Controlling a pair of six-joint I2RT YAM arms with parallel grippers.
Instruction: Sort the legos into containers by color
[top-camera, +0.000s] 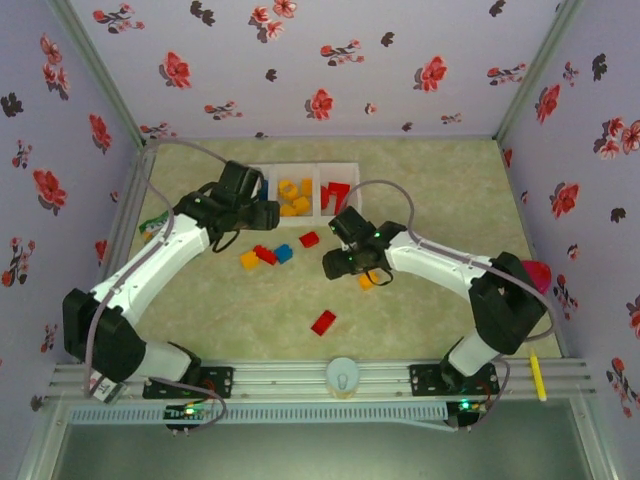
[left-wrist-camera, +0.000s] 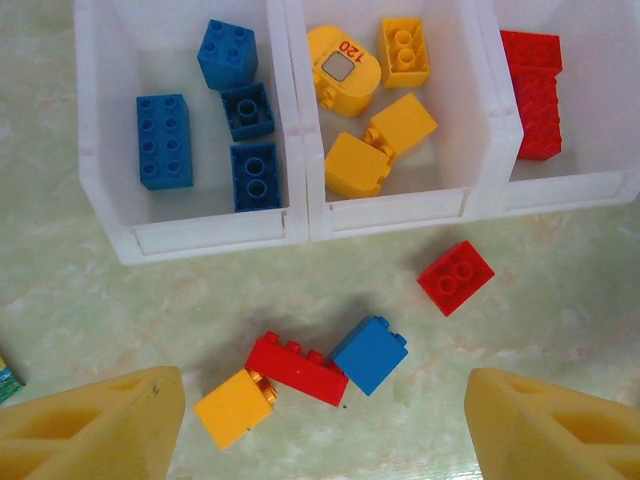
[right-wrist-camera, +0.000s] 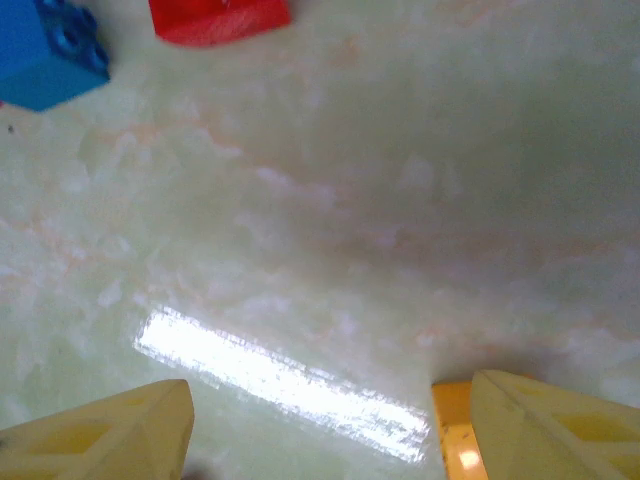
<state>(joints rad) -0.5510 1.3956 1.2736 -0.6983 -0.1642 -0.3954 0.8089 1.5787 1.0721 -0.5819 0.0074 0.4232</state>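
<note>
i steer by the white tray (left-wrist-camera: 215, 240) of three joined compartments and place everything from it. its left compartment holds four blue bricks (left-wrist-camera: 165, 140). the middle one holds yellow bricks (left-wrist-camera: 355, 165), one rounded with a label reading 120. the right one holds red bricks (left-wrist-camera: 530, 95). on the table (left-wrist-camera: 100, 320), just in front of the tray's middle wall, lies a single red brick (left-wrist-camera: 455, 277). a little further out from the tray sit a yellow brick (left-wrist-camera: 233, 405), a long red brick (left-wrist-camera: 297, 367) and a blue brick (left-wrist-camera: 370, 353), close together and seeming to touch. the left gripper (left-wrist-camera: 325, 420) hangs above the table on the tray's near side, jaws apart with nothing between them and that cluster just ahead of its fingertips. the right gripper (right-wrist-camera: 325, 425) is low over bare table, out from the tray's right end, jaws apart. an orange brick (right-wrist-camera: 452, 430) lies on the table below, partly hidden behind one finger. well out from the tray, another red brick (top-camera: 323, 322) lies alone.
</note>
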